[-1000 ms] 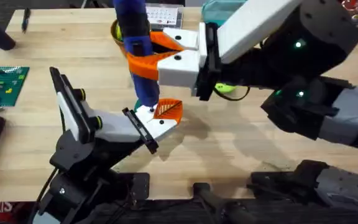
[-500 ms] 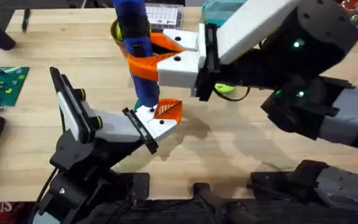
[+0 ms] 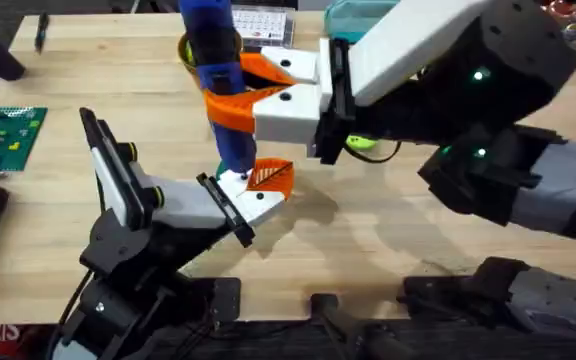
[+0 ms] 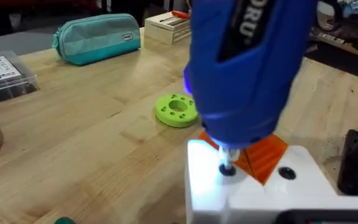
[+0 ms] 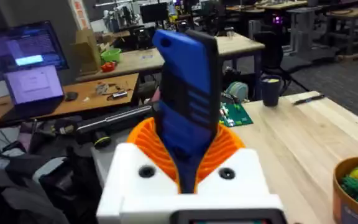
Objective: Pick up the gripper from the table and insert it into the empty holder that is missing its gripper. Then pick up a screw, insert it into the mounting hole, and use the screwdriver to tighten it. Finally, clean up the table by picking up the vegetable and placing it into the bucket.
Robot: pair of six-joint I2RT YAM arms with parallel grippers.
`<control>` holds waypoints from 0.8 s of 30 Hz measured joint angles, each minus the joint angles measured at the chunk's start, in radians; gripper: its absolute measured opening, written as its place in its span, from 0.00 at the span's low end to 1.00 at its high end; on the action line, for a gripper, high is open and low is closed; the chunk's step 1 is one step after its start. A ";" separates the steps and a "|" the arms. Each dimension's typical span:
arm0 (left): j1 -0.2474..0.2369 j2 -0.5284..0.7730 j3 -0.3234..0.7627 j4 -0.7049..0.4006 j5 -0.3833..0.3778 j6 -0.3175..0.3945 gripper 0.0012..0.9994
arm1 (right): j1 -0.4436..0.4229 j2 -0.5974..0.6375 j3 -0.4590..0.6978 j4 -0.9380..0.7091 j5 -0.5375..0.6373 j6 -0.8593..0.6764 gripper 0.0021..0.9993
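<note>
Partially legible white lettering "ORU" is showing on the thick bright-blue cylindrical screwdriver (image 4: 247, 62), which the right gripper's (image 3: 230, 92) orange fingers are clamping upright over the white plastic wedge-shaped holder (image 3: 238, 195); left gripper state: cannot tell.

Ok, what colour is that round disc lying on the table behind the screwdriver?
Lime green; the disc shows best in the left wrist view, beyond the blue screwdriver.

— What's the right arm (image 3: 468, 70) made of?
— Black joints with green lights, a grey sleeve, a white block (image 3: 293, 110) with dark screws, orange fingers (image 3: 230, 105).
— And the left arm (image 3: 133, 250)?
— Slimmer, black and white.
</note>
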 joint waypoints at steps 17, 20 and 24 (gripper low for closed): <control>0.000 0.000 0.000 -0.001 0.000 0.000 0.01 | 0.000 -0.002 -0.003 0.329 0.000 0.057 0.09; 0.000 0.000 0.000 -0.001 0.000 0.000 0.01 | 0.000 -0.002 -0.003 0.328 0.000 0.058 0.09; 0.000 0.000 0.000 -0.001 0.000 0.000 0.01 | -0.005 -0.002 -0.003 0.296 0.000 0.058 0.09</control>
